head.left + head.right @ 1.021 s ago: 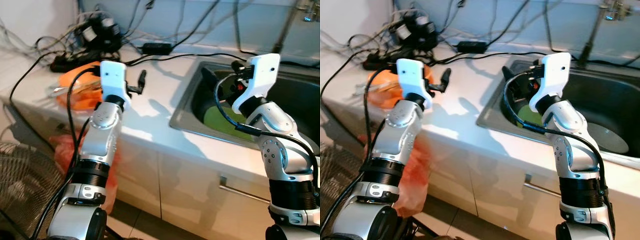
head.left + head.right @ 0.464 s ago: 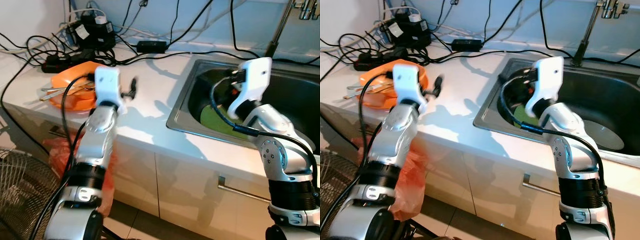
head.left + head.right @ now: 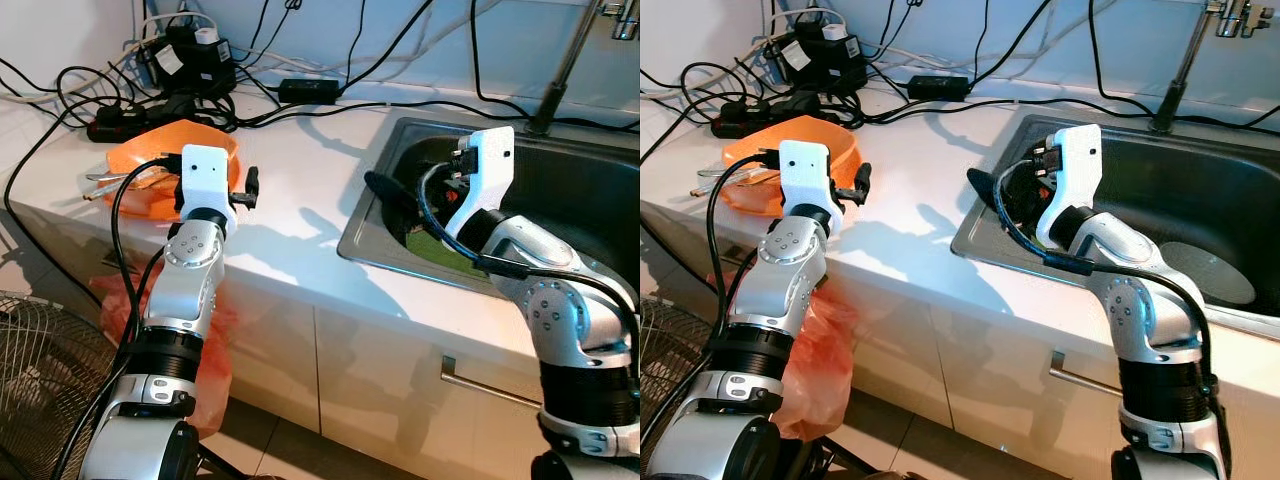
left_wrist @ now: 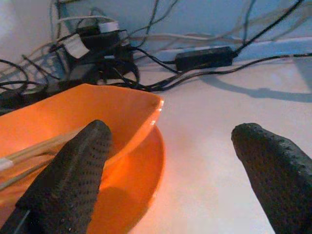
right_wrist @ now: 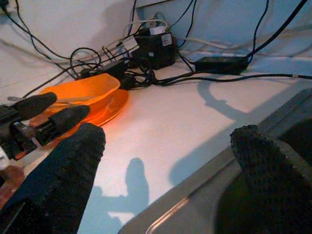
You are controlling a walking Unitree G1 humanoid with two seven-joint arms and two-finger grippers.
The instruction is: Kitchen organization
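An orange bowl (image 3: 165,158) stands on an orange plate (image 4: 146,190) at the counter's left end, with chopsticks (image 4: 34,153) lying in it. My left gripper (image 3: 251,187) hovers low over the white counter (image 3: 300,215) just right of the bowl, open, one finger (image 4: 73,170) close beside the bowl's rim. My right gripper (image 5: 165,165) is open above the left rim of the steel sink (image 3: 365,245), pointing across the counter toward the bowl (image 5: 83,90). A flat green thing (image 3: 437,247) lies in the sink, mostly hidden behind my right arm.
A power strip and tangled black cables (image 3: 185,60) crowd the counter's back left, with a black adapter (image 3: 310,90) beside them. The faucet (image 3: 560,75) rises behind the sink. An orange plastic bag (image 3: 215,345) hangs below the counter, beside a fan grille (image 3: 40,380).
My left gripper has come down and back, closer to the orange bowl. My right gripper has swung left from over the sink basin to its left rim. The camera has shifted too.
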